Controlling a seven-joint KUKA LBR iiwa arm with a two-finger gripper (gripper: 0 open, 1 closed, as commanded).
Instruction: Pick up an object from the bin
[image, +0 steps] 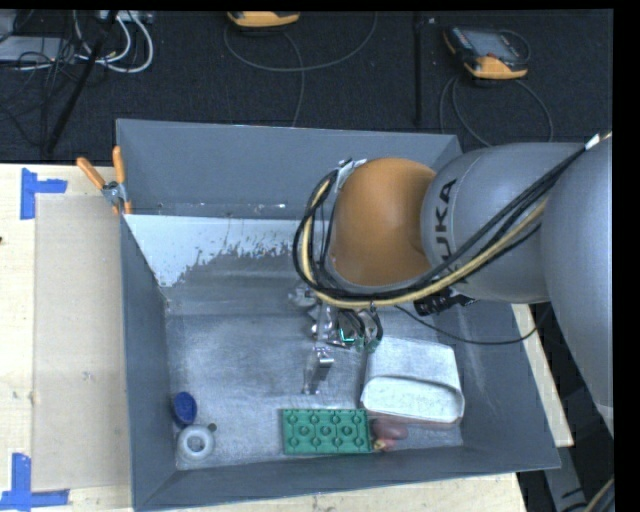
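My gripper (318, 372) hangs below the orange wrist cover, over bare bin floor in the middle of the bin. A green studded building plate (324, 432) lies flat just in front of it, near the bin's front wall. To the right of the gripper rests a shallow whitish metal tray, with a small reddish-brown thing (390, 432) tucked under its front edge next to the green plate. Nothing shows in the gripper.
A blue cap (184, 407) and a white ring-shaped roll (196, 443) lie in the bin's front left corner. The arm and its cables cover the bin's right rear part. Bare floor stretches across the left and middle.
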